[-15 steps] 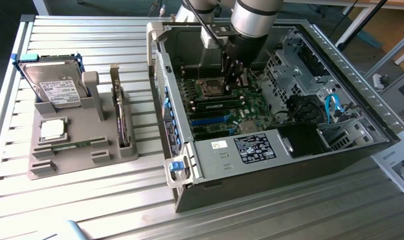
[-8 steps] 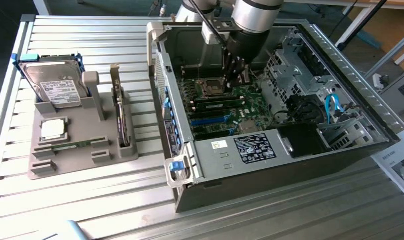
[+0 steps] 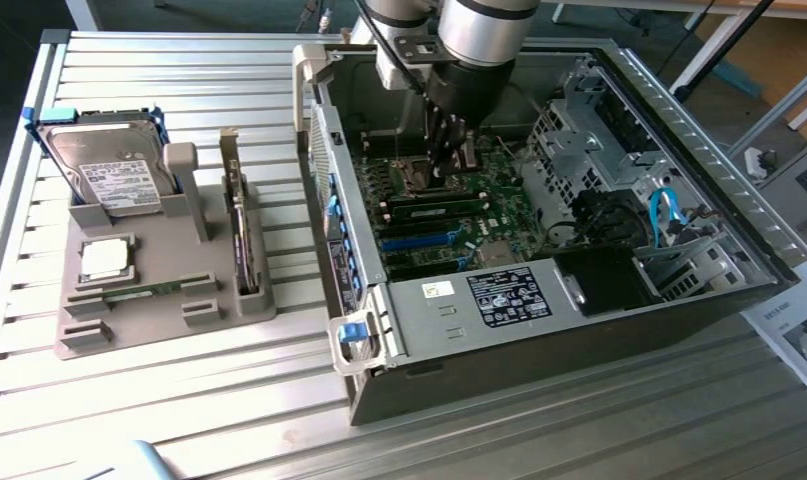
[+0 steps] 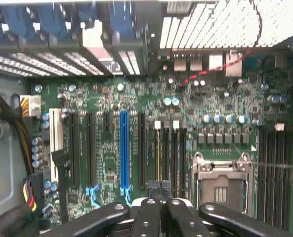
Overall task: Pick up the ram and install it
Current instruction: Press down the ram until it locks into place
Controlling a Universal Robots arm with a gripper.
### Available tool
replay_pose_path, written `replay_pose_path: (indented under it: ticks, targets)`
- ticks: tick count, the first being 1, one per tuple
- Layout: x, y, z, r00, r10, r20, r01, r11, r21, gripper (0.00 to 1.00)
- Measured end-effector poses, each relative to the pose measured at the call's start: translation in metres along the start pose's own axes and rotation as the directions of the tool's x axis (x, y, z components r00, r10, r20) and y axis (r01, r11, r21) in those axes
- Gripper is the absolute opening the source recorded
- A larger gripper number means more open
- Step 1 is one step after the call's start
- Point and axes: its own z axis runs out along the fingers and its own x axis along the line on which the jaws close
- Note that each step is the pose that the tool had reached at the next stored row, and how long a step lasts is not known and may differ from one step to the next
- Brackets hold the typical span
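The robot arm's black fingers (image 3: pixel 446 160) are pressed together low inside the open grey computer case (image 3: pixel 723 215), at the green motherboard (image 3: pixel 503 210) by its memory slots, and it is not clear that they hold anything. In the wrist view the closed fingers (image 4: pixel 161 202) sit right over a long, narrow green ram stick (image 4: pixel 158 153) standing on edge in a slot beside the empty silver processor socket (image 4: pixel 221 180). On the slatted metal counter (image 3: pixel 176 400) to the exterior view's left, well apart from the case, a grey parts holder (image 3: pixel 136 310) carries a boxy silver hard drive (image 3: pixel 110 170) and a square silver processor chip (image 3: pixel 106 260).
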Motion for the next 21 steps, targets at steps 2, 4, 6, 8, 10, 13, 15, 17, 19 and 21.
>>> replay_pose_path:
  ticks: [2, 4, 6, 8, 10, 13, 15, 17, 19, 21]
  targets:
    - [0.000, 0.0047, -0.0001, 1.0000, 0.001, 0.0000, -0.001, 1.0000, 0.0002, 0.11]
    - [0.000, 0.0095, -0.0002, 1.0000, 0.002, 0.0000, -0.002, 1.0000, 0.0005, 0.11]
    - [0.000, 0.0143, -0.0002, 1.0000, 0.003, 0.0000, -0.003, 1.0000, 0.0008, 0.11]
    - [0.000, 0.0185, -0.0003, 1.0000, 0.003, -0.0001, -0.003, 1.0000, 0.0011, 0.11]
    - [0.000, 0.0226, -0.0003, 1.0000, 0.004, 0.0000, -0.004, 1.0000, 0.0014, 0.11]
    - [0.000, 0.0284, -0.0004, 1.0000, 0.005, -0.0001, -0.005, 1.0000, 0.0017, 0.11]
    - [0.000, 0.0306, -0.0005, 1.0000, 0.005, -0.0001, -0.005, 1.0000, 0.0018, 0.11]
    - [0.000, 0.0323, -0.0005, 1.0000, 0.005, -0.0001, -0.005, 1.0000, 0.0017, 0.11]
    - [0.000, 0.0323, -0.0005, 1.0000, 0.005, -0.0001, -0.005, 1.0000, 0.0018, 0.11]
    - [0.000, 0.0323, -0.0005, 1.0000, 0.005, -0.0001, -0.005, 1.0000, 0.0017, 0.11]
